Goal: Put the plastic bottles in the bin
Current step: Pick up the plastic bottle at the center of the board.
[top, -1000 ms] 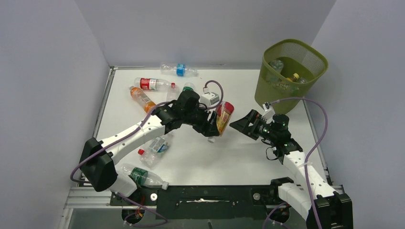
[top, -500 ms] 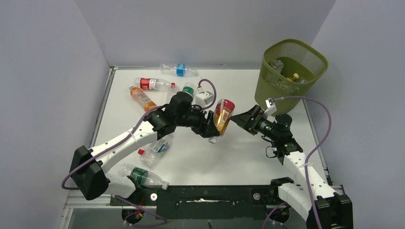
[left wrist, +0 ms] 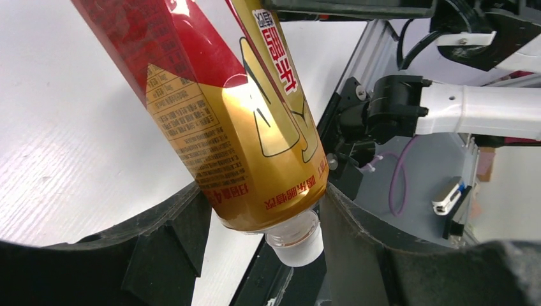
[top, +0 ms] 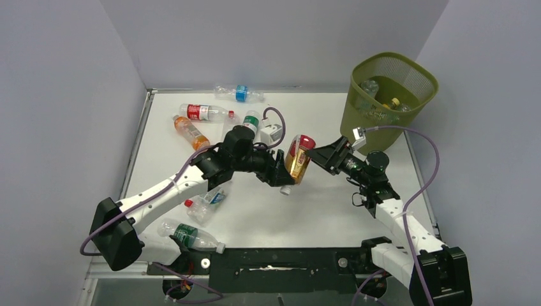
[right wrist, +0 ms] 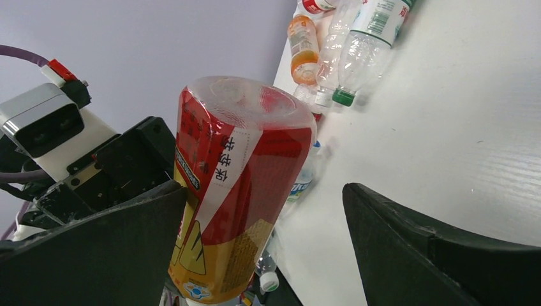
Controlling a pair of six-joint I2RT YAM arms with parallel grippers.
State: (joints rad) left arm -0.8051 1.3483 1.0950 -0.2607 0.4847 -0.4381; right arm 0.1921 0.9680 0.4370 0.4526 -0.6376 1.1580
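Observation:
My left gripper (top: 285, 172) is shut on a red-and-gold labelled bottle (top: 298, 158), held cap-down above the table's middle; it fills the left wrist view (left wrist: 236, 121). My right gripper (top: 317, 155) is open, its jaws on either side of the bottle's upper end (right wrist: 236, 185) without closing. The olive-green mesh bin (top: 389, 95) stands at the far right with a few bottles inside. Other bottles lie on the table: a red-labelled one (top: 204, 113), an orange one (top: 189, 132), a blue-labelled one (top: 240, 94), a green-capped one (top: 251, 120).
A crushed clear bottle (top: 205, 199) and a green-labelled bottle (top: 188, 235) lie near the left arm's base. Grey walls enclose the table on the left, back and right. The black frame rail (top: 274, 261) runs along the near edge.
My left gripper has raised the bottle slightly. My right gripper has risen, and its open jaws straddle the bottle's upper end.

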